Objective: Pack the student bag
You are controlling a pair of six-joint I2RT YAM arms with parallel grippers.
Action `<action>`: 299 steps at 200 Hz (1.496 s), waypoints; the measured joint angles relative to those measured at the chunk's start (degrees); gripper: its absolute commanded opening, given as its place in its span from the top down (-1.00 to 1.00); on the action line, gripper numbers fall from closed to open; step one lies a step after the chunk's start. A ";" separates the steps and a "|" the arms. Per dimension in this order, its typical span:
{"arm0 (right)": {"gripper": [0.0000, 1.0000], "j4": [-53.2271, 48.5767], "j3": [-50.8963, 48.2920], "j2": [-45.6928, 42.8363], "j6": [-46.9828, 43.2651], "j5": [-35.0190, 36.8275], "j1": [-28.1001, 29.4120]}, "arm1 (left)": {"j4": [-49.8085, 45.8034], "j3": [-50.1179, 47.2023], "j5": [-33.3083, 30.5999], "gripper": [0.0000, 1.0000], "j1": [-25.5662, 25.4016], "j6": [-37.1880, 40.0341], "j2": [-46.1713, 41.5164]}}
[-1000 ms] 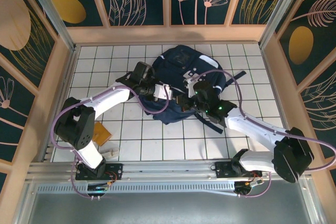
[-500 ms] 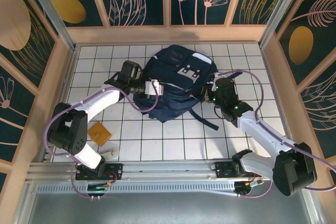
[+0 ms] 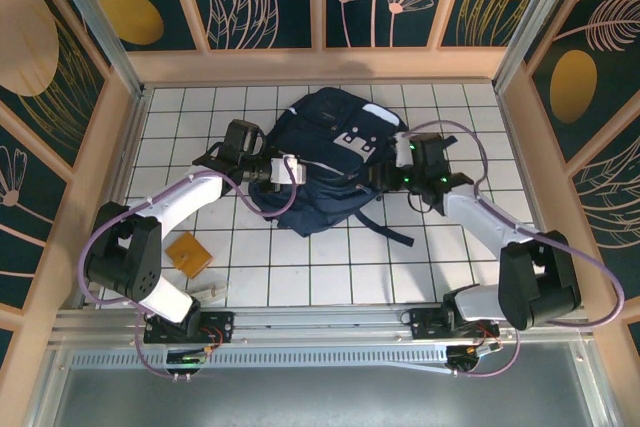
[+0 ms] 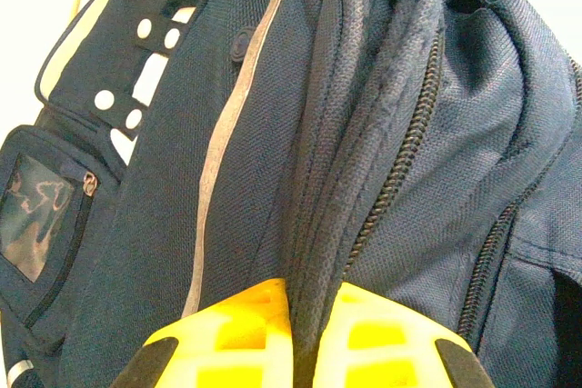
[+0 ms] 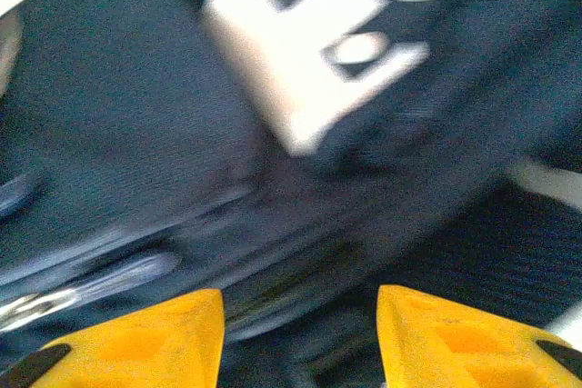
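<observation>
Left of student bag (image 3: 320, 137) & nearer the arm bases, flat orange square (image 3: 188, 252) on tiled desk (image 3: 300, 267), at bag's left edge left tool (image 3: 290, 167) clamped on its zip seam (image 4: 364, 224), bag mid-desk, at bag's right edge right tool (image 3: 385, 175) w/ jaws apart, gripping nothing

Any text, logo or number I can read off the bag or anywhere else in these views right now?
No readable text anywhere.
Clear window pocket on the student bag: pale marks, too faint to read.
Small round emblem on the fabric: too small to read.
Grey buckle patch: blurred, no lettering visible.
</observation>
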 measured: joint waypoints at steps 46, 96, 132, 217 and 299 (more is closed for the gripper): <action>-0.04 -14.14 7.58 6.43 -14.62 -8.98 -0.24 | -0.35 0.00 1.22 1.00 0.33 -0.26 0.02; 0.08 -21.66 10.84 11.63 -23.39 -13.38 -0.33 | -0.76 0.00 1.46 1.00 0.33 -0.44 0.02; 0.43 -21.94 11.91 12.63 -25.09 -14.86 -0.28 | -1.16 0.04 1.44 1.00 0.33 -0.42 0.02; 1.00 -21.51 11.67 12.09 -23.76 -13.16 -1.03 | -1.86 0.04 1.18 1.00 0.33 -0.39 0.02; 0.14 -16.11 3.43 2.38 -33.09 -13.92 0.31 | -2.93 0.11 1.66 1.00 0.55 0.46 0.02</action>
